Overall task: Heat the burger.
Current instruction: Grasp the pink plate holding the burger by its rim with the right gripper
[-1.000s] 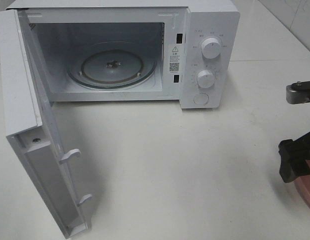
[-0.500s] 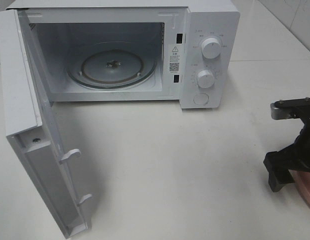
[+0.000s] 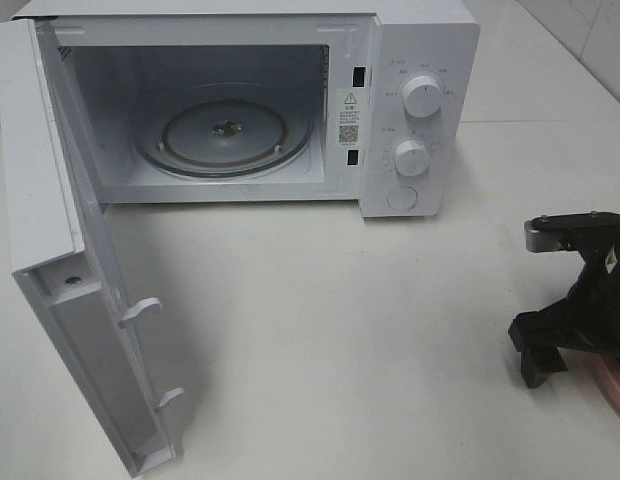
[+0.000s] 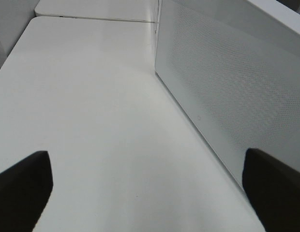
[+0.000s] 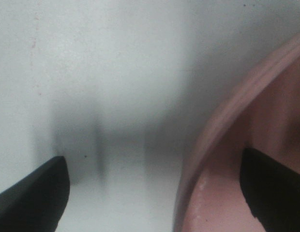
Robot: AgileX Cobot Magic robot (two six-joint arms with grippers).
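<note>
A boxy white microwave point(image 3: 410, 60) with a smooth, faintly glossy shell stands at the back of a matte white table point(image 3: 340, 320). Its door point(image 3: 40, 150) is swung wide to the left, and two small hooked latches point(image 3: 140, 310) stick out of its inner edge. Inside the pale cavity lies a round, clear glass turntable point(image 3: 225, 130). The control panel carries two round white knobs point(image 3: 422, 96), one above the other, with a flat round button point(image 3: 402, 198) below them. At the right edge of the table sits a pink plate point(image 3: 612, 390) with a smooth, slightly shiny curved rim. The right gripper point(image 5: 155, 193), black and angular, is low over it with its jaws spread wide, one fingertip over bare table and the other over the plate's inside, clasping nothing. The left gripper point(image 4: 145, 193) is likewise spread wide and empty, its dark fingertips point(image 4: 22, 188) above the tabletop just beside the door's finely dotted mesh panel point(image 4: 227, 82). The burger does not show in any view, so I cannot tell where it is or how it looks.
</note>
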